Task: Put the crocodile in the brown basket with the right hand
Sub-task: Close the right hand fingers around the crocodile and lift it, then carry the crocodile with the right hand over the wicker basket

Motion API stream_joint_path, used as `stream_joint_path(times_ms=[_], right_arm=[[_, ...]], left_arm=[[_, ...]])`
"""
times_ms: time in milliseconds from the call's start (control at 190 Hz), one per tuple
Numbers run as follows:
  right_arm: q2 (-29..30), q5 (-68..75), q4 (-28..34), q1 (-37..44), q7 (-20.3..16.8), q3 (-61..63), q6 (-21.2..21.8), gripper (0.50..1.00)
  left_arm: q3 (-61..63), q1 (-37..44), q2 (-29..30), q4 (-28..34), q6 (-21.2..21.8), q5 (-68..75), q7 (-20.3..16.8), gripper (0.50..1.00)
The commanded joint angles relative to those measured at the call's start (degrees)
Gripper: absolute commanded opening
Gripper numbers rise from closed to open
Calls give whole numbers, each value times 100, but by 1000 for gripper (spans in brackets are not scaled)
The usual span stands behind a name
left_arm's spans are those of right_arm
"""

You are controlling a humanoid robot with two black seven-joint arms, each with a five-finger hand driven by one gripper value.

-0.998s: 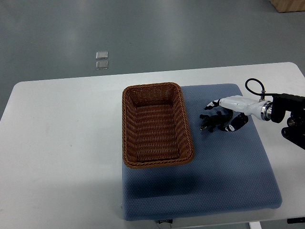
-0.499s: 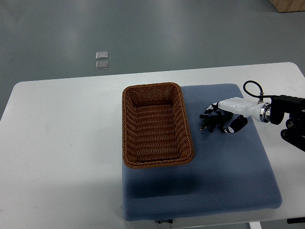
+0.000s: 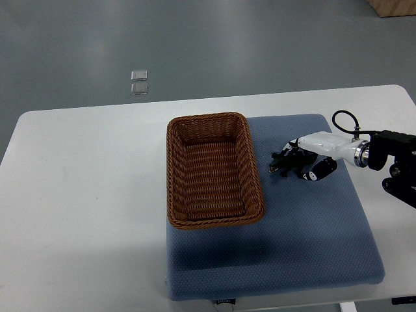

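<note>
reaching in from the right edge of the view, the right robot hand sits to the right of the brown basket, level with the basket's middle. its fingers are curled and closed on the crocodile, gripping the end of the toy that lies farther from the basket. one white finger lies over the far side of the toy and the dark-tipped ones wrap its near side.

the crocodile is small and dark. it is outside the basket, near its right wall but clear of it, with its free end pointing toward that wall. from this steep view it is not possible to tell whether the toy rests on the blue pad or is raised just above it.

the basket is a rectangular woven one, standing upright with its long sides running away from the robot. it stands on the left part of the blue pad. the pad spreads out to the right of the basket and toward the robot, and it lies on a white desk.

a black cable loops above the wrist, farther right of the basket. behind the basket, on the grey floor past the desk's far edge, lie two small clear squares.
</note>
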Motion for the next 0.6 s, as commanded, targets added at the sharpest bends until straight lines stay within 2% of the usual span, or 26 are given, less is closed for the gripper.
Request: stream_joint_path(times_ms=[0, 89, 373, 593], right_arm=[[-9, 0, -9, -1, 0, 1, -83, 576], [-9, 0, -27, 7, 0, 9, -153, 547], [-97, 115, -88, 174, 26, 124, -461, 549], [-105, 422, -62, 587, 44, 457, -452, 552]], left_arm=[[0, 2, 0, 0, 1, 0, 0, 1000], [0, -7, 0, 0, 1, 0, 0, 1000], [0, 2, 0, 0, 1, 0, 0, 1000], [0, 2, 0, 0, 1, 8, 0, 1000]])
